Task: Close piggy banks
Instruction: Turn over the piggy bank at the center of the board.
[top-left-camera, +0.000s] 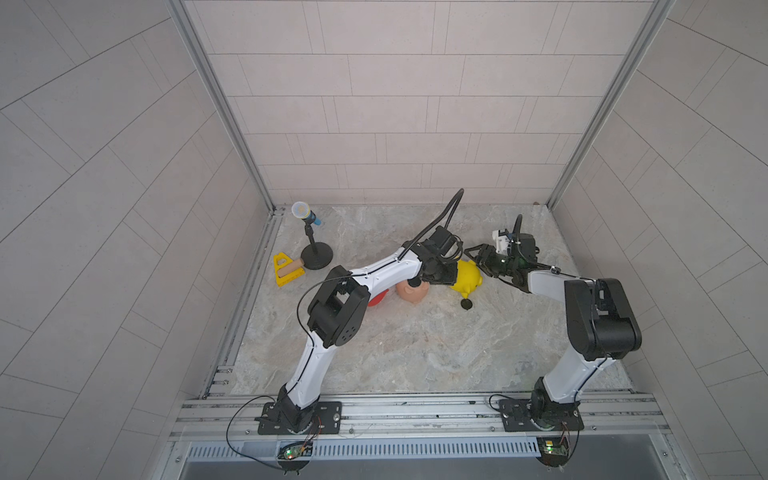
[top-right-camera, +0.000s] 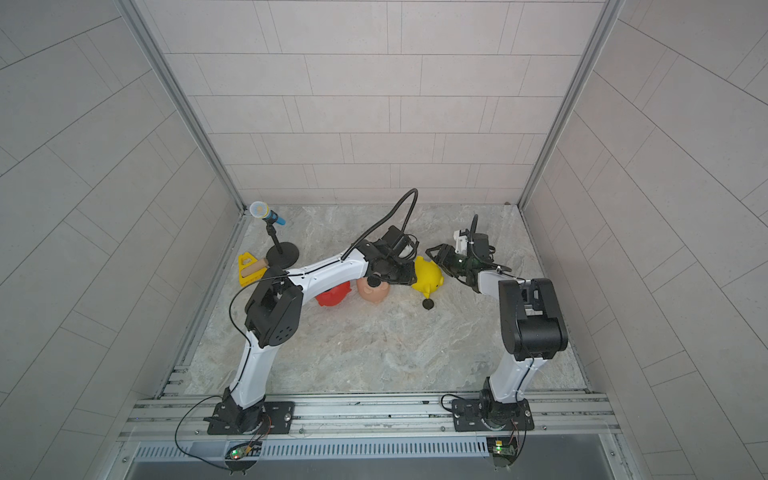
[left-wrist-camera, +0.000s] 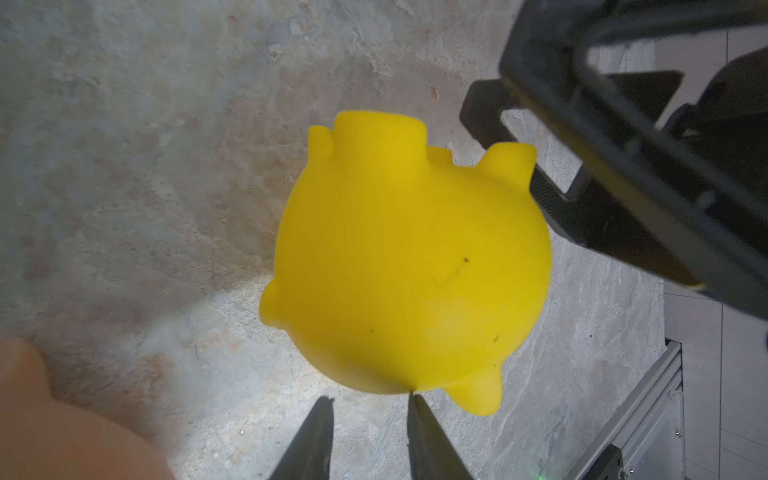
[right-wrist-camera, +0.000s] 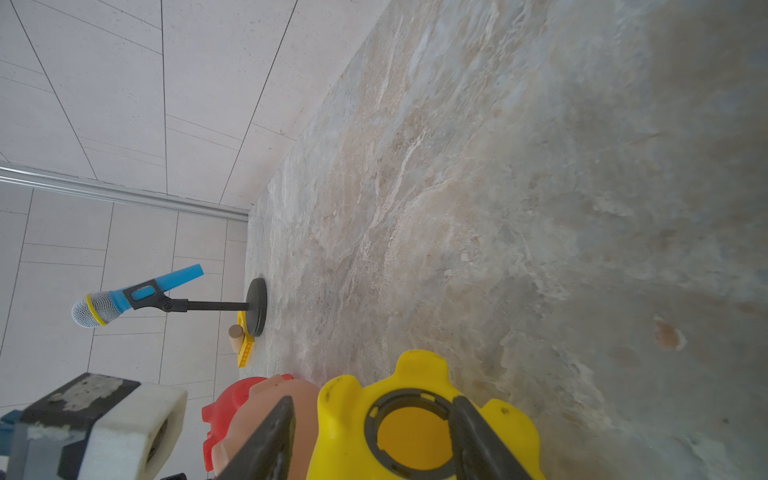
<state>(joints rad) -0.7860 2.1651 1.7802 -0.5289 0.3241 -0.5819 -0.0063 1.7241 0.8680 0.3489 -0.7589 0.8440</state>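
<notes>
So the three pigs sit in a row on the far half of the bench (top-left-camera: 415, 353). The red pig (top-left-camera: 376, 300) is on the left, half hidden under the left arm. The peach pig (top-left-camera: 409, 293) is in the middle and the yellow pig (top-left-camera: 468, 276) is on the right.

The yellow one's a smooth, round, glossy thing with stubby legs, small ears and a blunt snout. It's tipped on its side. Its belly hole (right-wrist-camera: 411, 436) has a black ring round it and is wide open, so you can see the yellow inside. A black plug (top-left-camera: 466, 304) lies on the bench just near of it, not touching.

There's a black round thing (top-left-camera: 413, 284) on the peach pig too, but I can't make out what it is.

The left claw (left-wrist-camera: 371, 409) is right at the yellow pig's rounded back. Its jaws are pulled in close with only a narrow gap, and I can't see anything between the tips.

The right claw (right-wrist-camera: 372, 401) comes in from the belly side with its jaws apart. One finger (right-wrist-camera: 473, 428) lies across the hole's rim and the other sits between the yellow and peach pigs. Honestly can't tell if it's actually pinching the pig.
</notes>
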